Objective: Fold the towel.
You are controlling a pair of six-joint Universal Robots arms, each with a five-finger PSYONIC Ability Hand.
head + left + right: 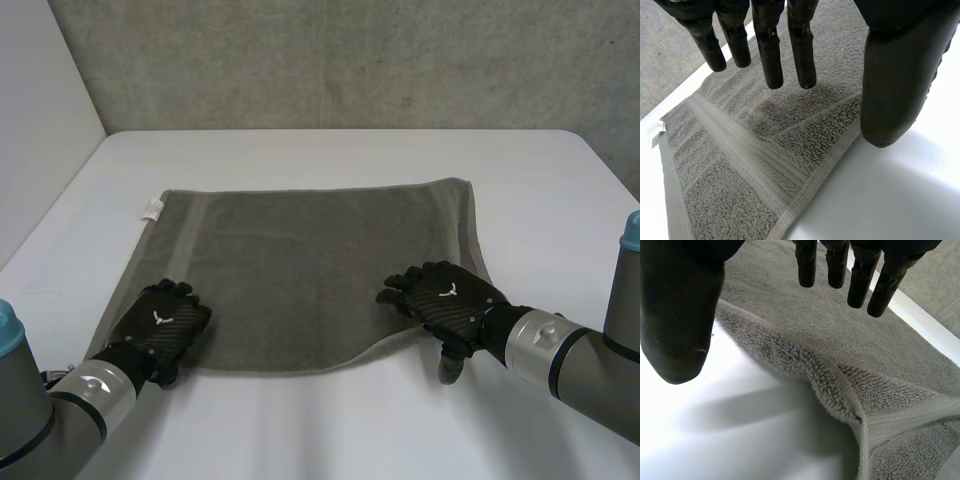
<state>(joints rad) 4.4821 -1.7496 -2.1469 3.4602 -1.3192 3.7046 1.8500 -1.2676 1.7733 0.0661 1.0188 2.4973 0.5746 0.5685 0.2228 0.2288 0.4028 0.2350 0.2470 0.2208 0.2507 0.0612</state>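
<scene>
We see the grey towel (320, 270) spread almost flat on the white surface (330, 150), its long edges running from 9 o'clock to 3 o'clock. A small white tag (151, 209) sticks out from its corner at 10 o'clock. The left hand (165, 325) sits on the towel's corner at 7 o'clock, palm down. In the left wrist view its fingers (771, 55) are straight and slightly spread above the pile. Its thumb (897, 85) hangs over the bare surface just beside the towel's hemmed edge, so we read this hand as released and grasping nothing. The right hand (450, 298) sits at the corner at 5 o'clock, its fingers reaching onto the cloth toward 9 o'clock and its thumb pointing down past the edge toward 6 o'clock. In the right wrist view its fingers (860, 280) are straight above the towel, while the thumb (680, 320) hangs over the white surface. Between them the towel's near edge rises off the surface in a soft ridge, showing its looped underside. Nothing is pinched, so this hand is released too. A rough grey wall (330, 60) stands beyond the surface at 12 o'clock.
</scene>
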